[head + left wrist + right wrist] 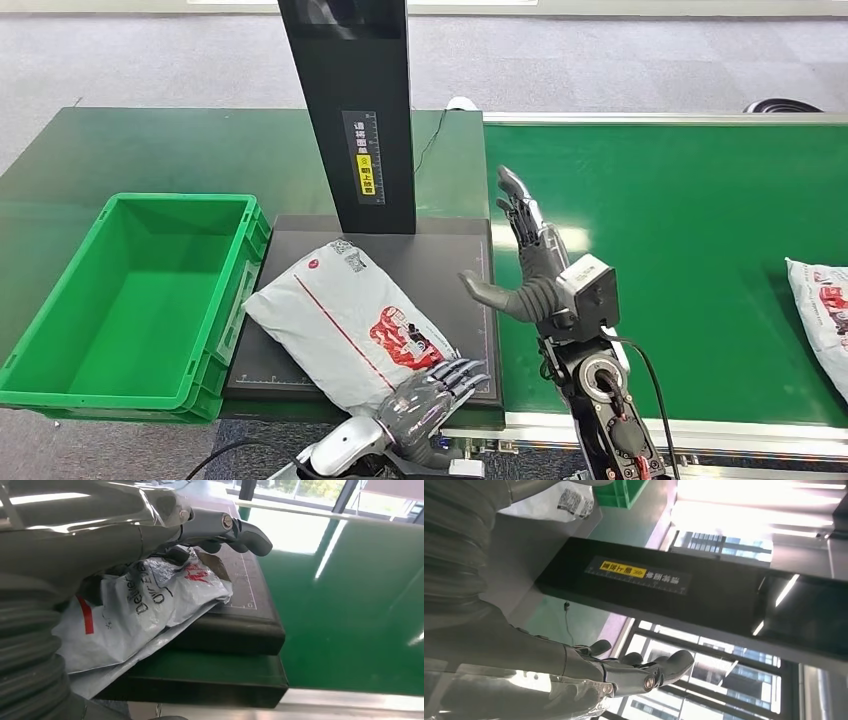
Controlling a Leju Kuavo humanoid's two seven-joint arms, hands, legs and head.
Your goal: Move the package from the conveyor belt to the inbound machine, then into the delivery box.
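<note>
A grey plastic package (345, 320) with red print lies slanted on the inbound machine's black platform (430, 260), its near end hanging over the front edge. My left hand (430, 395) lies flat on the package's near right corner with fingers stretched out. In the left wrist view the fingers of that hand (150, 525) stick out above the package (145, 605), not closed on it. My right hand (530, 260) hovers open over the left edge of the conveyor belt (690, 230), beside the platform, fingers pointing away and thumb toward the package. It holds nothing.
The machine's black scanner column (355, 110) rises at the back of the platform. An empty green delivery box (130, 300) stands just left of the platform. A second package (822, 305) lies at the belt's right edge.
</note>
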